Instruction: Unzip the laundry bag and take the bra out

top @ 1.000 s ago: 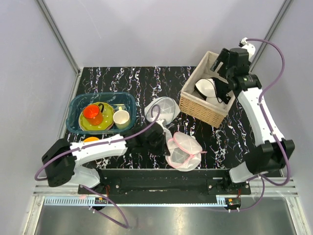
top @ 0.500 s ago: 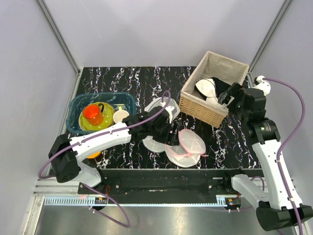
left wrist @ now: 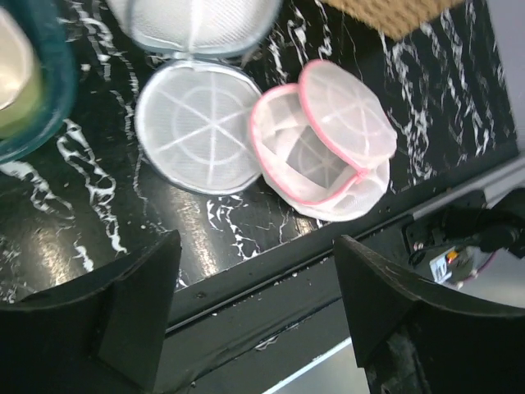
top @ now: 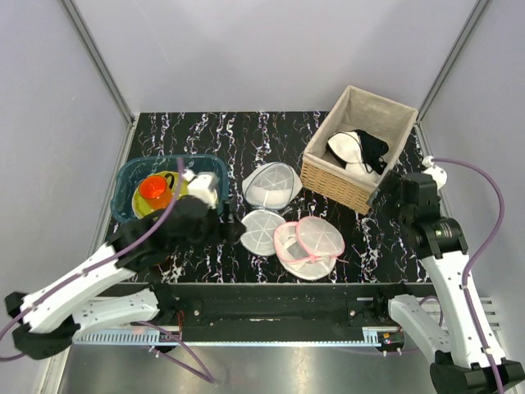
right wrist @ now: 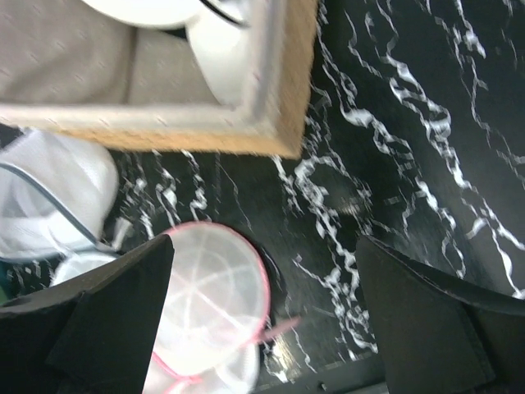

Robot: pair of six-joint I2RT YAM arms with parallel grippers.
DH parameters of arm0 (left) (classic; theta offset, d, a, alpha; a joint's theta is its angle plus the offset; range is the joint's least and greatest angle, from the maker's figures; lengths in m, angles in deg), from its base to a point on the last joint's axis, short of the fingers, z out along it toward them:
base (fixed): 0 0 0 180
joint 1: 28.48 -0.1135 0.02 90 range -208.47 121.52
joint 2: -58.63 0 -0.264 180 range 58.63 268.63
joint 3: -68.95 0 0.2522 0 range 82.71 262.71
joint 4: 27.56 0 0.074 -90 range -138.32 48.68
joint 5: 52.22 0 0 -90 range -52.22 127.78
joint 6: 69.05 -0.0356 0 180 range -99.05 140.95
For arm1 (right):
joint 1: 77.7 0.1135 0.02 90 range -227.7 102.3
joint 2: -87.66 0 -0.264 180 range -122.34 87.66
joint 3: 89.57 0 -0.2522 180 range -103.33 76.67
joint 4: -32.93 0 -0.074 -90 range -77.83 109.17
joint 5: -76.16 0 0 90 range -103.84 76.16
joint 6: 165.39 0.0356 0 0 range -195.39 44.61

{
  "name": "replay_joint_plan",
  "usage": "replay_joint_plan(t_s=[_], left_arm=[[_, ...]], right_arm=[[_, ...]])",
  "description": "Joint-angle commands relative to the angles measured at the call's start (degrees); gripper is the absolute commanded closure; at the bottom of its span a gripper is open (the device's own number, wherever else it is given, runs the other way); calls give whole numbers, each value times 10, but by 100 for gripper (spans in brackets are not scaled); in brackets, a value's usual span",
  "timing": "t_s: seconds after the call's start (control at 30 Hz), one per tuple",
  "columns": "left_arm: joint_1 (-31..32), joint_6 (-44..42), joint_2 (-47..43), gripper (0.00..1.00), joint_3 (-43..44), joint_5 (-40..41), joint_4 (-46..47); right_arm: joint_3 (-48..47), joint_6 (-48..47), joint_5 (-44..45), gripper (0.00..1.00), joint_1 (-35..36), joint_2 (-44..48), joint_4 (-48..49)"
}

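left arm (top: 90, 275) swung back; one laundry bag (top: 309, 245) lies beside two white shells (top: 262, 232).

Lab test cell: plain grey panels (top: 271, 49), aluminium framing (top: 97, 61).

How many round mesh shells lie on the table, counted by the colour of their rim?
Pink rim: 2, the two halves of the open laundry bag
Grey-white rim: 2, one dome and one flat disc
Total: 4
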Motion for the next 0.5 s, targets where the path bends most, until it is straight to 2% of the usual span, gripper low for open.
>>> replay_joint_plan(t_s=[0.0, 0.23, 0.47], left_arm=[[-8, 69, -106, 21, -75, 83, -23], [-14, 129, -203, 18, -141, 108, -31], [-14, 133, -199, 17, -131, 126, -46]], right_arm=[[42, 31, 21, 0, 4, 55, -61], [33, 65, -24, 0, 4, 72, -58], [54, 88, -21, 0, 4, 67, -57]])
